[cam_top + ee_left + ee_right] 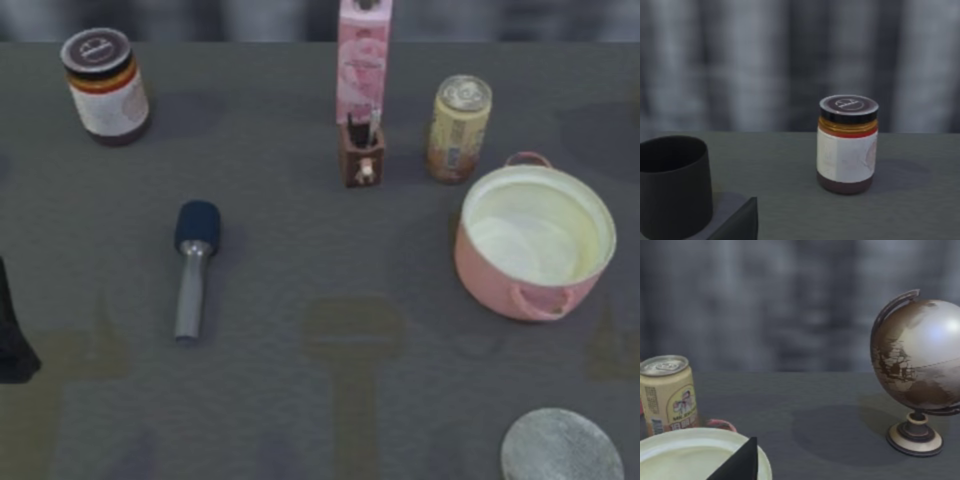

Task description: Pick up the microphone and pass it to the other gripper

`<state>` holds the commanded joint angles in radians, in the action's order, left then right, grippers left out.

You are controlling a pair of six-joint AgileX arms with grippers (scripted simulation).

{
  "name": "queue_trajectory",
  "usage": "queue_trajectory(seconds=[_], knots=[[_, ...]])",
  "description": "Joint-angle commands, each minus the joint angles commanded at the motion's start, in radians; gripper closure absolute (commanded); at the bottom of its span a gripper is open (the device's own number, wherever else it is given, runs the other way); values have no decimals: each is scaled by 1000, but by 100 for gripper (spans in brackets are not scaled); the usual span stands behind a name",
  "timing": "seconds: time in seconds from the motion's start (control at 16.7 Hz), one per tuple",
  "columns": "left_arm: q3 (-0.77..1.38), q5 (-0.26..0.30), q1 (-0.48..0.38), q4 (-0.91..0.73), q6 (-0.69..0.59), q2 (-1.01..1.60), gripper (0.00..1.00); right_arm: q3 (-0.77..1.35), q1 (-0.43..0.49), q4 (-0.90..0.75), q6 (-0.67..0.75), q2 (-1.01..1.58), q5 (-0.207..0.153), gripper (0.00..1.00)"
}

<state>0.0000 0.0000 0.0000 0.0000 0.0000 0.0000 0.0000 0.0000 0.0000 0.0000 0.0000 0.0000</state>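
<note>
The microphone (193, 270) lies flat on the table's left half. Its dark blue foam head points to the back and its grey handle to the front. Nothing touches it, and neither wrist view shows it. My left gripper (12, 345) is a black shape at the table's far left edge, well left of the handle's end. In the left wrist view only one black fingertip (746, 220) shows, far off to one side, so it stands open and empty. My right gripper is outside the top view. One black fingertip (742, 462) shows over the pink pot's rim, open and empty.
A jar (105, 85) stands back left. A pink carton (363, 55), a small brown pen holder (361, 152) and a yellow can (459, 127) stand at the back middle. A pink pot (535, 245) sits right, a grey disc (560, 445) front right. A globe (920, 365) appears in the right wrist view.
</note>
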Motion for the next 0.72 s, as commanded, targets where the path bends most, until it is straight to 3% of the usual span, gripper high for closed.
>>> queue_trajectory(seconds=[0.36,0.72], knots=[[96,-2,-34,-69,-30,105,0,0,0,0,0,0,0,0],[431,-18,-148,-319,-136,576,0,0,0,0,0,0,0,0]])
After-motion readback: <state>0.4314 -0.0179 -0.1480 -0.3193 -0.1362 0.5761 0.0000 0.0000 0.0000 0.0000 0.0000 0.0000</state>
